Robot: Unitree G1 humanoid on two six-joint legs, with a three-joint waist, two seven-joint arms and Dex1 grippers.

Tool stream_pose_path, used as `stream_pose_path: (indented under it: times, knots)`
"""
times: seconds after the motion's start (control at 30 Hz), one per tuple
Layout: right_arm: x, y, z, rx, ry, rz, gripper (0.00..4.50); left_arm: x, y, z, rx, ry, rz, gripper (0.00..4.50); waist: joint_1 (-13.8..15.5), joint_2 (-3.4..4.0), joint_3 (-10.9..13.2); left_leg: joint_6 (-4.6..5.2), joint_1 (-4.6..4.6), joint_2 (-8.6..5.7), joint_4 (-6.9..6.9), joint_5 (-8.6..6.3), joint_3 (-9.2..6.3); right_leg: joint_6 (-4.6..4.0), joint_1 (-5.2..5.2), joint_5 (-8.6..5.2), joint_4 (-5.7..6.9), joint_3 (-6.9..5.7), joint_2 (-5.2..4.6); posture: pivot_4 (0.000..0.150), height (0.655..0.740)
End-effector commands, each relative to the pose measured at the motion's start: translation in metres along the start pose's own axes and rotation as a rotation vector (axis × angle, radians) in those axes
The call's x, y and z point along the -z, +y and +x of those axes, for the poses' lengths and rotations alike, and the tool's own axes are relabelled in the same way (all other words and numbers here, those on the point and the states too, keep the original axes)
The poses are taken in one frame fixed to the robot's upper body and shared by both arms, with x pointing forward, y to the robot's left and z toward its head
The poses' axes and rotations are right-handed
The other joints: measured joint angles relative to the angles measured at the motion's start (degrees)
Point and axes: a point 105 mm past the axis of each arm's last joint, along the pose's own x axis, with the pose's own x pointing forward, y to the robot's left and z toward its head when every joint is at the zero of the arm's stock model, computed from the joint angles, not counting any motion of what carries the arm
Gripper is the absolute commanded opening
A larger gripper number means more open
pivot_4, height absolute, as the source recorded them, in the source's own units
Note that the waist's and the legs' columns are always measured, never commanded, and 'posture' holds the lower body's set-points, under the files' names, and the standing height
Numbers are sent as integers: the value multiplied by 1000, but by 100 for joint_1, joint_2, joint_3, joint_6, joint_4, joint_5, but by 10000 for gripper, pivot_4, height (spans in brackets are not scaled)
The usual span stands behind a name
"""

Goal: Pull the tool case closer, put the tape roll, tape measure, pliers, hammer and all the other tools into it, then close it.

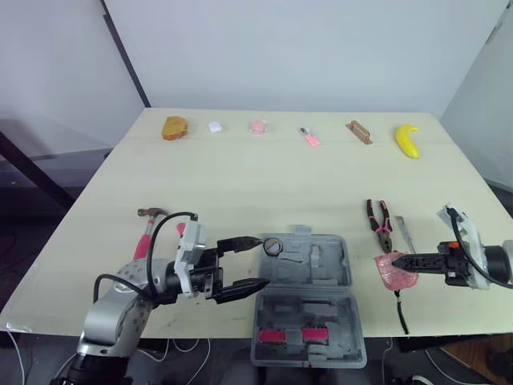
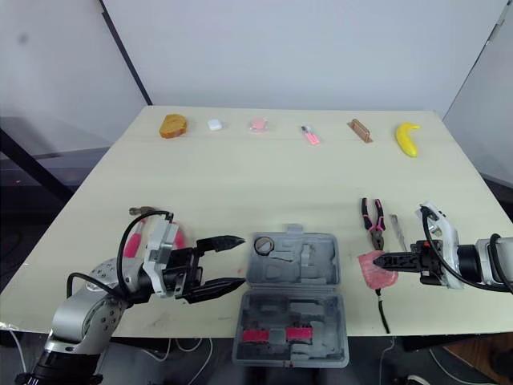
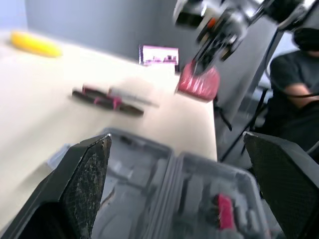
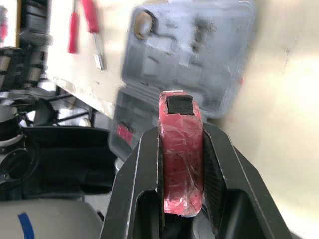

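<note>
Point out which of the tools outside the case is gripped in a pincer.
The red tape measure, clamped in the right pincer just right of the tool case. The pliers and the hammer lie loose on the table, ungripped.

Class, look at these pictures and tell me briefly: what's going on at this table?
A two-armed robot is packing a grey tool case, which lies open at the table's near edge. Its right gripper is shut on a red tool, probably the tape measure, just right of the case. The left gripper hangs open at the case's left side. The pliers and hammer lie outside on the table.
</note>
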Motion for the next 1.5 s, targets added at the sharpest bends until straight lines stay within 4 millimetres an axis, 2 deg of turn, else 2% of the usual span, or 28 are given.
stream_pose_path:
  times: [0.03, 0.07, 0.2, 0.37, 0.53, 0.57, 0.63, 0.7, 0.77, 0.83, 0.9, 1.03, 1.17, 1.33, 1.5]
  knots:
    - [2, -26, 31, 57, 5, 45, 4627, -7, -6, -7, 67, -37, 26, 45000, -8, -12, -8, 0, 2, 0, 0, 0, 0, 0, 1, 0, 0, 0, 3, 1500, 7400]
    - [4, -33, 39, 75, 12, 56, 4627, -5, -8, -9, 76, -27, 39, 45000, -6, -8, -7, 0, 2, 0, -1, 0, 1, -2, 0, 1, -3, 2, 7, 1500, 7400]
    - [3, -47, 49, 123, 1, 51, 4627, -5, -9, -14, 72, -18, 65, 45000, 30, 15, 3, 0, -8, 1, -8, 0, 2, 0, -7, 0, -3, 3, -3, 1500, 7400]
    - [0, -56, 54, 159, -10, 13, 4627, -2, -7, -20, 68, 6, 75, 45000, 8, 13, 2, 0, -4, 0, -10, 0, 3, 2, -4, 1, -7, 2, -6, 1500, 7400]
    - [5, -62, 47, 203, 1, -56, 28045, 3, -7, -23, 61, 17, 72, 45000, 13, 14, 2, 0, -3, 1, -11, 0, 2, 1, -4, 0, -6, 1, -5, 1500, 7400]
    - [6, -62, 42, 225, 15, -102, 34507, 3, -8, -23, 62, 17, 68, 45000, 7, 14, 2, 0, -3, 1, -12, 0, 2, 1, -4, 0, -7, 1, -5, 1500, 7400]
    - [5, -55, 26, 255, 12, -298, 40865, 4, -8, -23, 66, 13, 53, 45000, 49, 32, 8, 0, -4, 1, -13, 0, 2, 2, -5, 0, -6, 1, -5, 1500, 7400]
    - [4, -44, 14, 237, -3, -459, 40865, 5, -8, -22, 74, 11, 46, 45000, 50, 37, 7, 0, -7, -4, -16, 0, -4, 7, -6, -3, -7, -10, -22, 1500, 7400]
    - [-3, -31, 6, 214, -90, -691, 40865, 6, -8, -22, 79, 12, 48, 45000, 30, 31, 5, 0, -5, -3, -17, 0, -3, 8, -5, -4, -10, -10, -19, 1500, 7400]
    - [4, -21, -4, 136, -42, -864, 44167, 7, -9, -23, 85, 20, 49, 45000, 9, 30, 5, 0, -2, -2, -17, 0, -6, 8, -2, -4, -10, -12, -11, 1500, 7400]
    - [10, -15, -6, 79, 9, -961, 44167, 7, -7, -25, 81, 28, 56, 45000, -1, 36, 8, 0, 2, -4, -18, 0, -1, 8, -2, -4, -8, -6, -10, 1500, 7400]
    - [5, -19, -3, 113, 4, -1069, 44167, 7, -5, -28, 71, 35, 63, 45000, -9, 29, 9, 0, 10, -2, -16, 0, 4, 6, -1, -3, -6, 0, -3, 1500, 7400]
    - [18, -29, 14, 89, 113, -1198, 44167, 7, -2, -29, 65, 36, 65, 45000, 15, 27, 9, -1, 8, -3, -17, 0, 2, 5, -2, -4, -7, -2, -3, 1500, 7400]
    - [17, -42, 37, 80, 164, -1257, 44167, 5, 2, -24, 79, 28, 71, 45000, 13, 27, 10, -1, 7, -5, -14, 0, 4, 5, -2, -3, -6, 0, -7, 1500, 7400]
    - [15, -47, 48, 62, 215, -1313, 44167, 2, -1, -22, 108, 30, 75, 45000, 13, 28, 11, -1, 7, -6, -14, 0, 4, 4, -2, -3, -4, 0, -7, 1500, 7400]
